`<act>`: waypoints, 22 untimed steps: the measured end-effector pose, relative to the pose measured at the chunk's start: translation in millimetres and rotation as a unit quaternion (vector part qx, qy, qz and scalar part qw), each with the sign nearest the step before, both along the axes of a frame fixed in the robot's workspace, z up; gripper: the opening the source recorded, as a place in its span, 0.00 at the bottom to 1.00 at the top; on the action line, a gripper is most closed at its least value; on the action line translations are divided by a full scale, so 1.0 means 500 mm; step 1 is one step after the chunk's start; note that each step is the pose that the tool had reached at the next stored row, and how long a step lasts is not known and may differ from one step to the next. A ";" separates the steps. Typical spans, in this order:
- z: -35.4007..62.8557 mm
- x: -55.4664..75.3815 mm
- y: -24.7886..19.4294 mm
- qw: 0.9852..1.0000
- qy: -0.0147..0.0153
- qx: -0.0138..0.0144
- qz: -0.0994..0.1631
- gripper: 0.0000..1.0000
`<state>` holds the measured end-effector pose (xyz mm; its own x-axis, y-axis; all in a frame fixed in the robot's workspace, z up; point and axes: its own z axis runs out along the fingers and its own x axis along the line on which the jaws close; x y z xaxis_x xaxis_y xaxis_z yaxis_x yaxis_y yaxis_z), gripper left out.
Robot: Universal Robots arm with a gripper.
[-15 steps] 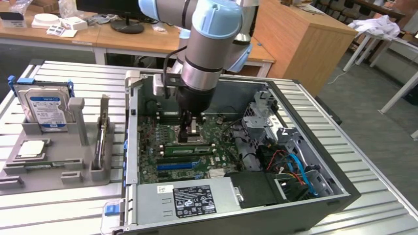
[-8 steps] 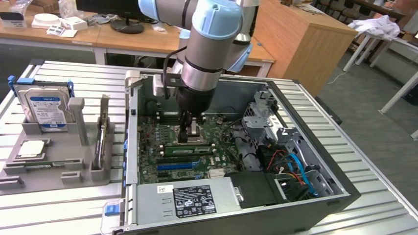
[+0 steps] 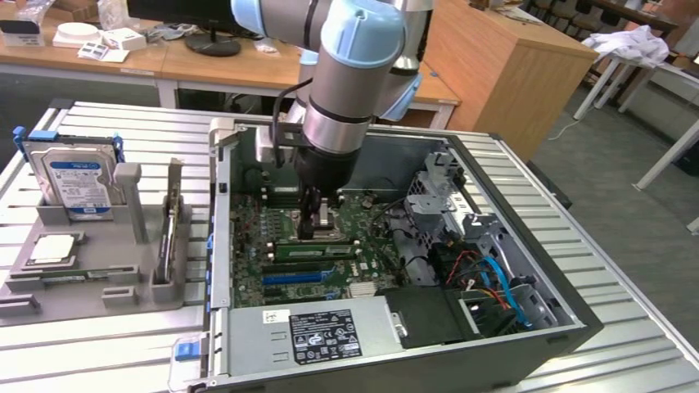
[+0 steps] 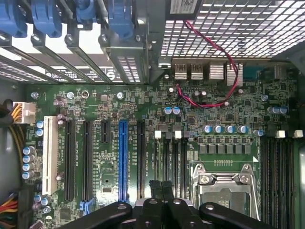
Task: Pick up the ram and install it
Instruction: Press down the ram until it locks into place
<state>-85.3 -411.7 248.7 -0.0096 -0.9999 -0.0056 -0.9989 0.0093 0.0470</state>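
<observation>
Now the open computer case (image 3: 525,327) lies on the slatted counter (image 3: 110,344), arm reaching inside. Its jaws (image 4: 161,187) are closed, poised over the motherboard (image 4: 143,119). A ram (image 3: 314,243) stick sits seated in the slots just beside them.

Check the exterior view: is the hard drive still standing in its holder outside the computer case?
Yes, the hard drive stands upright in the grey holder, on the exterior view's left of the open computer case.
</observation>
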 end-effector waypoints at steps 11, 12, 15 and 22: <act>-0.009 0.000 0.0000 1.000 0.000 0.000 0.000 0.11; -0.011 0.000 0.0000 1.000 0.000 0.000 0.000 0.11; -0.018 0.000 0.0000 1.000 0.000 0.000 0.000 0.11; -0.027 0.000 -0.0001 1.000 0.000 0.000 0.000 0.11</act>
<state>-85.3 -411.7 235.3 -0.0095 -0.9999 -0.0055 -0.9988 0.0092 0.0471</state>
